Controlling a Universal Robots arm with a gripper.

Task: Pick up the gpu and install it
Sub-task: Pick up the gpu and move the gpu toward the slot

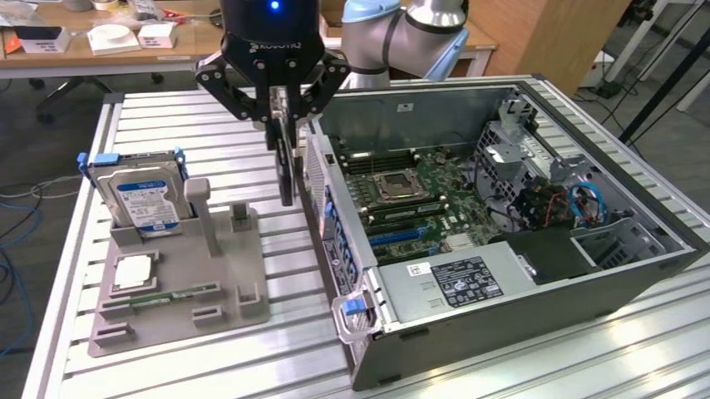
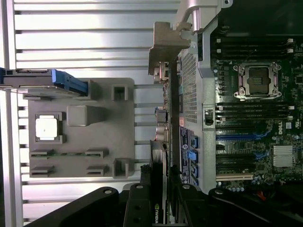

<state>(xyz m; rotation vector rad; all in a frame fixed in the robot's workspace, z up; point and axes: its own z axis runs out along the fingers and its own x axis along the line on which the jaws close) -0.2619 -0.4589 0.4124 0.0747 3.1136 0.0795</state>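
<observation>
Black robot gripper (image 1: 284, 118), marked Robotiq, had its fingers (image 2: 137, 208) clamped on the top edge of the slim black rectangular gpu card (image 1: 288, 162). It hung straight down from them, long axis vertical, thin edge on, above the slatted metal table (image 1: 222, 366) and just outside the open dark computer case (image 1: 510, 332), whose green motherboard (image 1: 421, 199) lay toward the exterior view's right. An Nvidia logo showed on the card
</observation>
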